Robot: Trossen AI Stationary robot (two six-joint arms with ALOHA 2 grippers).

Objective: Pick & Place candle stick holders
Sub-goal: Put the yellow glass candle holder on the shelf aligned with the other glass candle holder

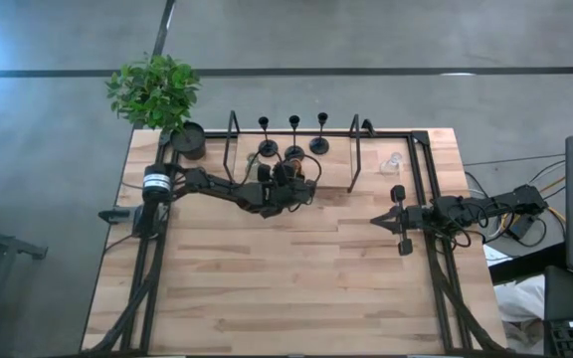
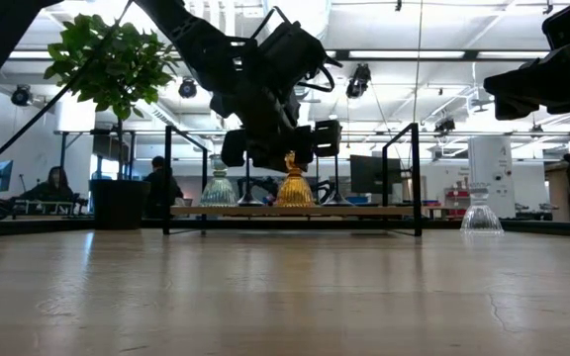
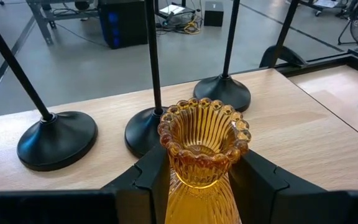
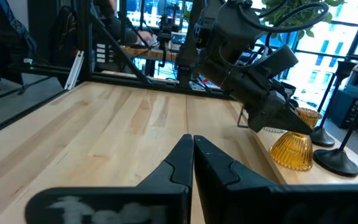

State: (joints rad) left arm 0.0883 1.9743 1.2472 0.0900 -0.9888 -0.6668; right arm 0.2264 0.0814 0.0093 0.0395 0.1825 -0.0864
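Observation:
My left gripper (image 3: 204,186) is shut on the amber glass holder (image 3: 202,140), which also shows in the low view (image 2: 293,188), on the raised wooden board (image 1: 336,169) at the table's far side. Three black holders (image 1: 268,147) (image 1: 293,151) (image 1: 319,145) stand on their round bases just beyond it. The grey-green glass holder (image 2: 218,190) stands on the board to its left. The clear glass holder (image 1: 393,161) stands on the table to the right of the board. My right gripper (image 1: 378,219) is shut and empty near the table's right side. My left gripper pinches the amber holder's narrow neck (image 3: 197,186), just under its scalloped rim, between its two fingers (image 3: 148,180). The fingers slant down from the table's near-left side. The holder stands upright, its wide base (image 2: 293,201) down at the board; whether it rests there I cannot tell.
A black pot with a green plant (image 1: 189,139) stands at the far left corner. Black frame posts (image 1: 232,129) (image 1: 356,139) flank the board. Bare wood (image 1: 296,278) lies across the table's near half. People sit in the room behind (image 2: 52,188).

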